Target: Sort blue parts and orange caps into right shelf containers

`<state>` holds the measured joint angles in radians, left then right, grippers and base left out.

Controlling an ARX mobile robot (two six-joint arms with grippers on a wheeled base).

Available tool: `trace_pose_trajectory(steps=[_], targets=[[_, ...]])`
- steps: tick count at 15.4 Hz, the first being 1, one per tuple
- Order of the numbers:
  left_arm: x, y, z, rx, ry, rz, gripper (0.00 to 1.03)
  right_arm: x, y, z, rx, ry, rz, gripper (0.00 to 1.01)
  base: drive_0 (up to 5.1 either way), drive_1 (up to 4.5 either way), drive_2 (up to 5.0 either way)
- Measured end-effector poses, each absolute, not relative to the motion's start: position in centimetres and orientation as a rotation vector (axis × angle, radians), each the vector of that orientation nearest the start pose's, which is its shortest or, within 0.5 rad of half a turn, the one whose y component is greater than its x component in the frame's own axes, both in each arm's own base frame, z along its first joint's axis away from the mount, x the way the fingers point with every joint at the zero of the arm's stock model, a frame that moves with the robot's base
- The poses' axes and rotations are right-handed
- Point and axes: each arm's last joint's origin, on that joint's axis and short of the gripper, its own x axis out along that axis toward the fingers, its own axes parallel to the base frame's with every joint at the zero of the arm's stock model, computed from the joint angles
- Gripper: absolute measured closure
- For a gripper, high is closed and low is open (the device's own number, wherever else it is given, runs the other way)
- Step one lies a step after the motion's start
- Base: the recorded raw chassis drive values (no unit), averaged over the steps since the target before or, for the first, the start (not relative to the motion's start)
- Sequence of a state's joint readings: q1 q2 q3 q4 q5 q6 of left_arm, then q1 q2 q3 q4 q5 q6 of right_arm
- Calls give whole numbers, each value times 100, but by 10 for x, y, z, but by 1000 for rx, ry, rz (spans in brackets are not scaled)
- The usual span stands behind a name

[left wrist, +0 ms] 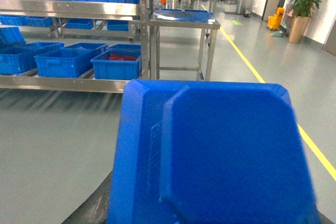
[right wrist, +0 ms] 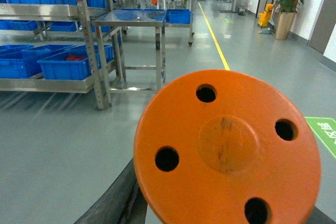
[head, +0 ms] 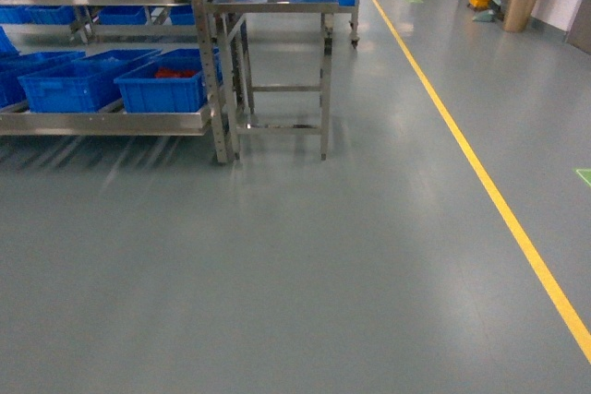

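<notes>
The transport step is judged to be in hand: a blue part (left wrist: 220,156) fills the left wrist view and an orange cap (right wrist: 228,148) with four holes fills the right wrist view, each apparently carried at its claw (the jaws themselves are hidden, but both are partly open and most likely grip their parts). The right shelf containers (head: 166,88) are seen on the lower level of the steel shelf (head: 111,122), at its right end, well apart across bare floor. An approach by the base is called for next. A steel table (head: 277,6) stands just beside the shelf's right post and must be cleared; the yellow floor line (head: 480,173) lies aside.
</notes>
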<state>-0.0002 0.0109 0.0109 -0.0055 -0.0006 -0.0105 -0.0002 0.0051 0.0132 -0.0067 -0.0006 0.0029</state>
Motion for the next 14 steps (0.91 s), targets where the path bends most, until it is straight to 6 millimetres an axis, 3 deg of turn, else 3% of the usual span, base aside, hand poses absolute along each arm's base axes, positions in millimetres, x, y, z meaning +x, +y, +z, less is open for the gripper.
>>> trace_pose_trajectory(steps=[14], targets=[[98,0,166,-10,4,-1,60,97,0,167,3,-3,0,58,-5,416,-426]])
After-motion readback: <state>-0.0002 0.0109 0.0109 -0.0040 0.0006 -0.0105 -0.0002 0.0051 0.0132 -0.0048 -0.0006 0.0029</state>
